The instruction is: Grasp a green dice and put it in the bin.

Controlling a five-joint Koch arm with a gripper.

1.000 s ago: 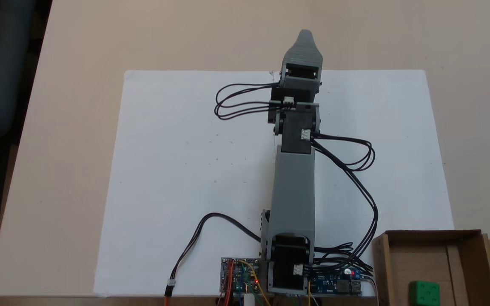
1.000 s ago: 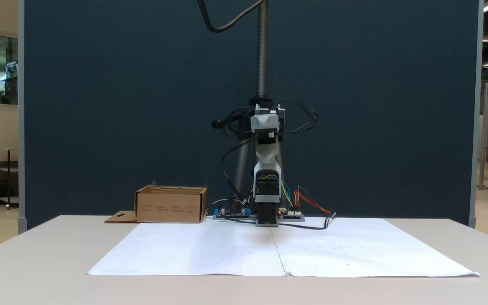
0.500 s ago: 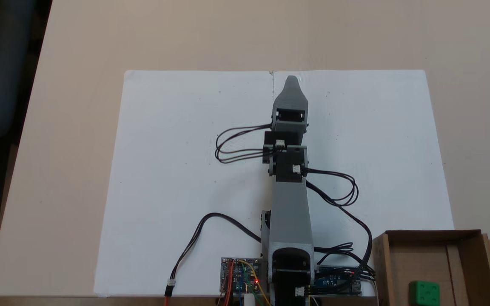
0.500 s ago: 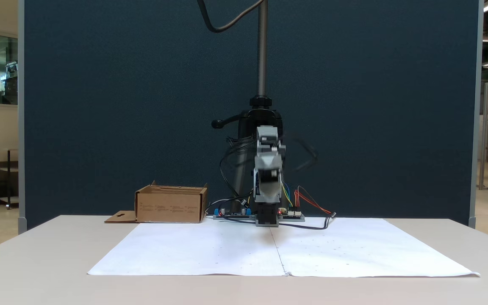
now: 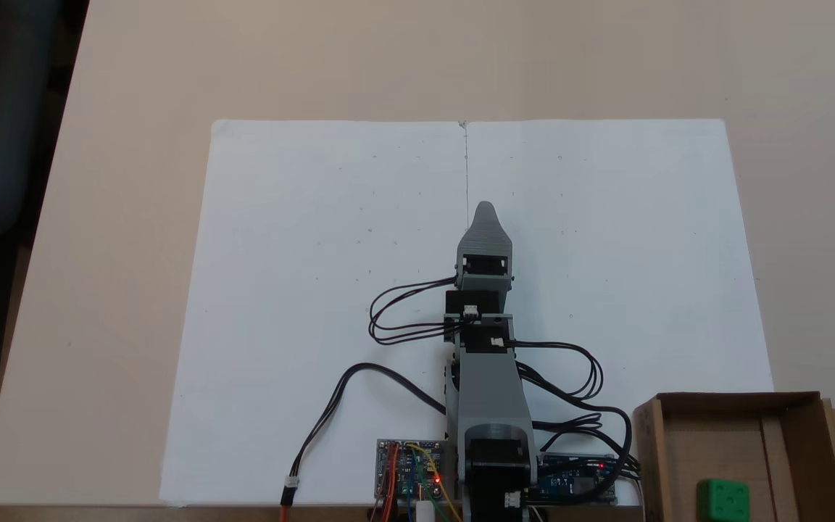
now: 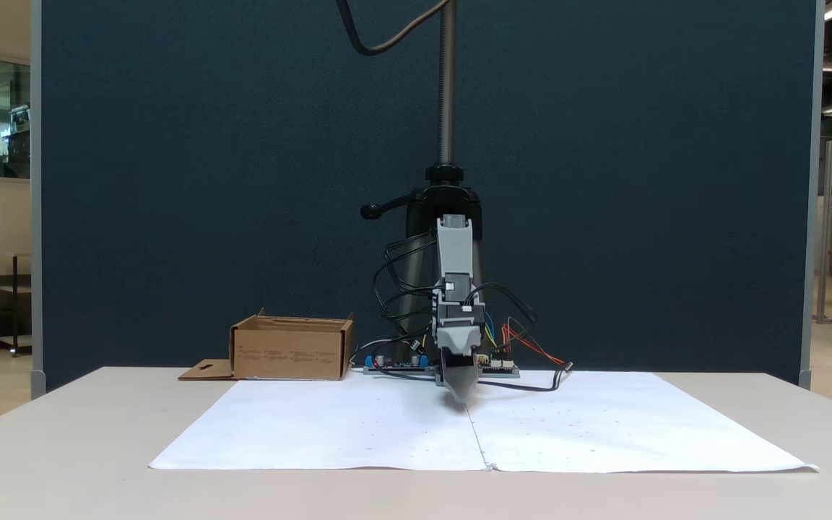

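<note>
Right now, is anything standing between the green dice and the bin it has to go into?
No. The green dice already lies inside the bin, on its floor. The gripper hangs low over the white paper, holding nothing visible.

White paper [image 5: 301, 290] on beige table [image 5: 135, 145]

The bin [image 5: 794, 406] and green dice [image 5: 722, 500] are cut by the frame's bottom edge.
</note>
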